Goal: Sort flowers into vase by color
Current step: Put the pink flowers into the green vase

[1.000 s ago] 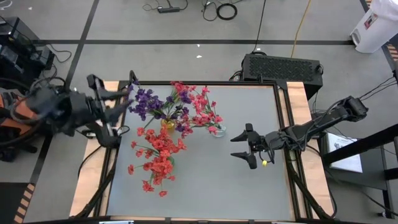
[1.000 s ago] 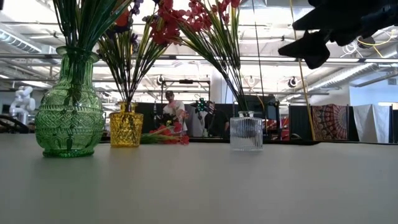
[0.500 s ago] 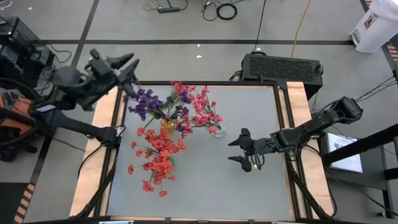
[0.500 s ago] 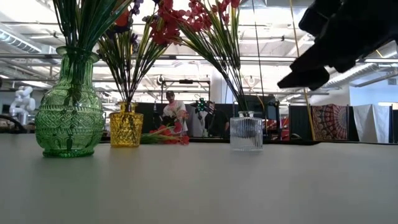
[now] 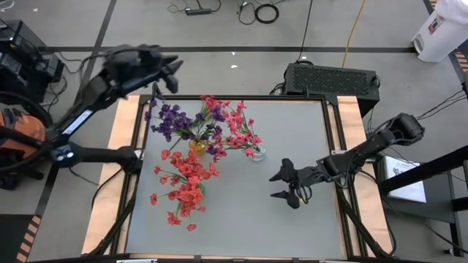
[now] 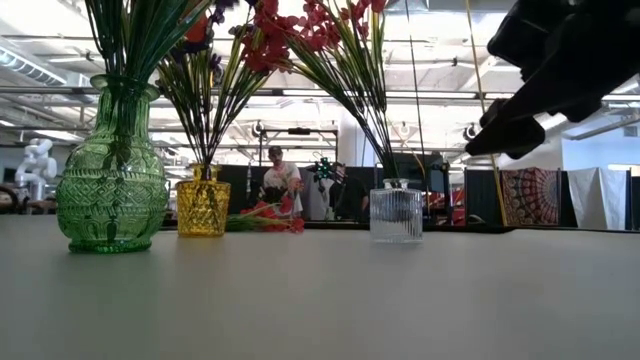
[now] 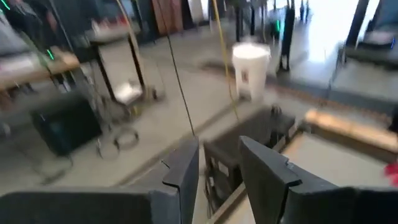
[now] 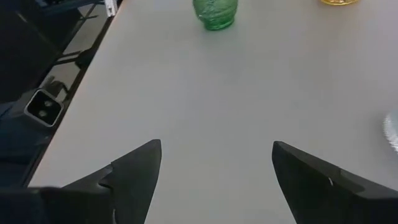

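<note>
My left jaws have swung up from beside the table's left edge to the upper left of the high view, now beyond the table's far-left corner above the purple blossoms; my right jaws have slid a little lower in that view, over bare table at right of centre; the vases and flowers lie as they did a second ago.

In the low view the green vase at left holds a thick bunch of green stems; the yellow vase just right of it holds stems fanning upward; the clear ribbed vase near the centre holds stems that lean left toward pink-red blossoms at the top edge; a few pink-red sprigs lie flat on the table behind the yellow vase.

From above, the red flowers spread at lower left, the purple at upper left, and the pink-red at centre.

My left jaws stand parted a little and empty, with the arm raised and reaching outward; my right jaws stand wide apart and empty, with the arm stretched low from the right edge.
</note>
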`<act>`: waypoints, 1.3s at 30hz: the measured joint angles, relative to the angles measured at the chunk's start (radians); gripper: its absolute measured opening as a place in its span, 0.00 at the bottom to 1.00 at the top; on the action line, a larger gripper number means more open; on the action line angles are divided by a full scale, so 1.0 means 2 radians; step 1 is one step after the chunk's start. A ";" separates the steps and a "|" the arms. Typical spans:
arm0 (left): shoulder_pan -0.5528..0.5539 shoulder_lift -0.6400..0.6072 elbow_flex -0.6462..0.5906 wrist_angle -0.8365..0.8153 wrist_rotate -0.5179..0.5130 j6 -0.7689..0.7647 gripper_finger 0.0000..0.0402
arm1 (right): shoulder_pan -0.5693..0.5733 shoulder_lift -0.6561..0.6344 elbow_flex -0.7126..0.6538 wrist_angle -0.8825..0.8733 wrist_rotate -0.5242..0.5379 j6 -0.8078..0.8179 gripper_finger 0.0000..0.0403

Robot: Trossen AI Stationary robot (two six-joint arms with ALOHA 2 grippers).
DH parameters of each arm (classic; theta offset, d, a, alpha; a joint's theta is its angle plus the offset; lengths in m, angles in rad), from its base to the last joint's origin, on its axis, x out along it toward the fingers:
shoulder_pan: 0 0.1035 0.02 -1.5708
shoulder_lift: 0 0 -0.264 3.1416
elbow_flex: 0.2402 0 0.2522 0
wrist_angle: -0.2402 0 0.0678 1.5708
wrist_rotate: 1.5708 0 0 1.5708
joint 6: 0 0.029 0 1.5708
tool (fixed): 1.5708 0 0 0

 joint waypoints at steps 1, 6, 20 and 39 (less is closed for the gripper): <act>0.015 0.014 0.000 -0.006 0.017 0.000 0.30 | 0.003 0.000 0.000 0.000 0.000 0.001 0.74; 0.072 0.069 0.000 -0.017 0.028 0.008 0.30 | 0.023 0.000 0.000 0.000 0.000 0.018 0.74; 0.171 0.178 0.000 -0.058 0.110 -0.026 0.30 | 0.044 0.000 0.000 0.004 0.028 0.021 0.74; 0.147 0.316 0.000 -0.141 0.138 -0.050 0.30 | 0.045 0.000 0.000 0.004 0.029 0.007 0.74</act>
